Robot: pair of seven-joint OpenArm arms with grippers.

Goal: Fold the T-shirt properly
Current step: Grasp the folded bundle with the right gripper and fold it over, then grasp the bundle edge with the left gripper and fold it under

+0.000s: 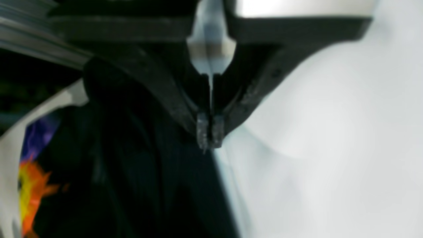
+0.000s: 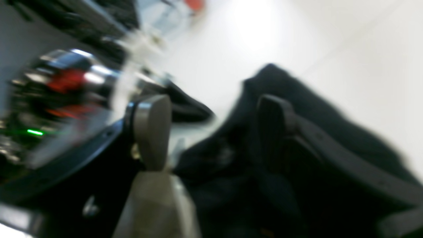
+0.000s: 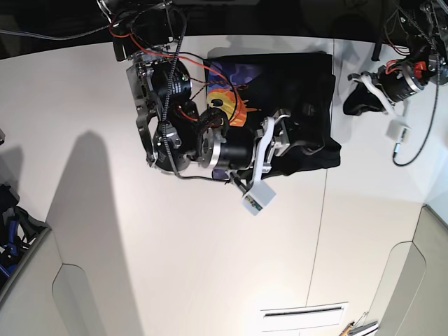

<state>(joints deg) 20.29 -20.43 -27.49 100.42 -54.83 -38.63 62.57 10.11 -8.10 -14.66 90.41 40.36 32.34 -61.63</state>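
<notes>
The black T-shirt [image 3: 301, 77] lies bunched on the white table at the back middle, with its orange sun print [image 3: 227, 98] showing on the left part. My right gripper [image 3: 276, 129] hovers over the shirt's front edge. In the right wrist view it [image 2: 211, 132] is open, and black cloth [image 2: 231, 158] lies between and around the fingers. My left gripper [image 3: 360, 91] is at the far right, over bare table beside the shirt. In the left wrist view it [image 1: 210, 132] is shut at the cloth's edge [image 1: 132, 165], with the print [image 1: 31, 185] at the left.
The right arm's body and red cables [image 3: 161, 91] cover the shirt's left side. A dark cable with a small white box hangs by the left arm. A dark bin [image 3: 14, 224] stands at the left edge. Grey panels [image 3: 434, 266] border the table's front corners.
</notes>
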